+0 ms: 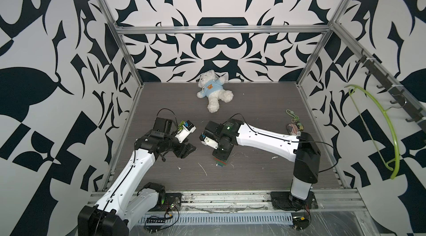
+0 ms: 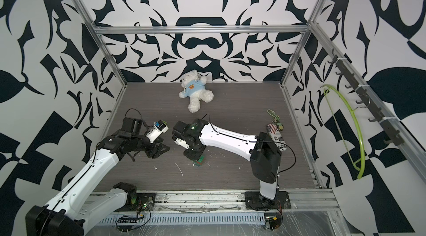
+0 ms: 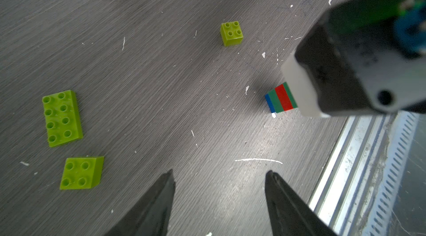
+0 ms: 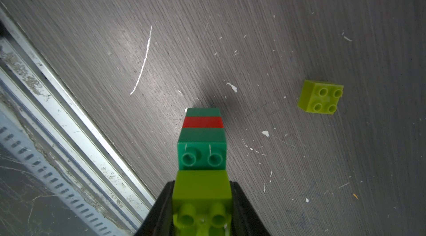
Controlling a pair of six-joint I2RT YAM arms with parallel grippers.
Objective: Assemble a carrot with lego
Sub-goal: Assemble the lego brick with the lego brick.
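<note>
Left gripper (image 1: 187, 150), left of centre in both top views: black fingers (image 3: 159, 202) spread, nothing between them. The carrot (image 1: 220, 162) is a part-built stack of studded plastic bricks (lime green, dark green, red, dark green, blue). It sits well apart to the right of that gripper, at lower centre. Right gripper (image 4: 202, 200) is clamped on the stack's lime-green end brick, one finger on each flank. The blue end points down at the grey wood-grain tabletop (image 1: 253, 177); contact not discernible.

Around: three loose lime-green lego bricks show in the left wrist view, studs up and apart from each other. One is a long eight-stud (image 3: 62, 118), one a four-stud (image 3: 81, 172), and a second four-stud (image 3: 231, 33) lies nearer the stack. A white plush teddy bear in a blue shirt (image 1: 213, 91) lies upper centre by the back wall. A keychain cluster (image 1: 295, 126) lies at the tabletop's right edge.

Poses: left arm (image 1: 129, 170) reaches in from lower left, wrist pointing right. Right arm (image 1: 260, 139) reaches leftward from lower right, wrist bent down over the stack.
</note>
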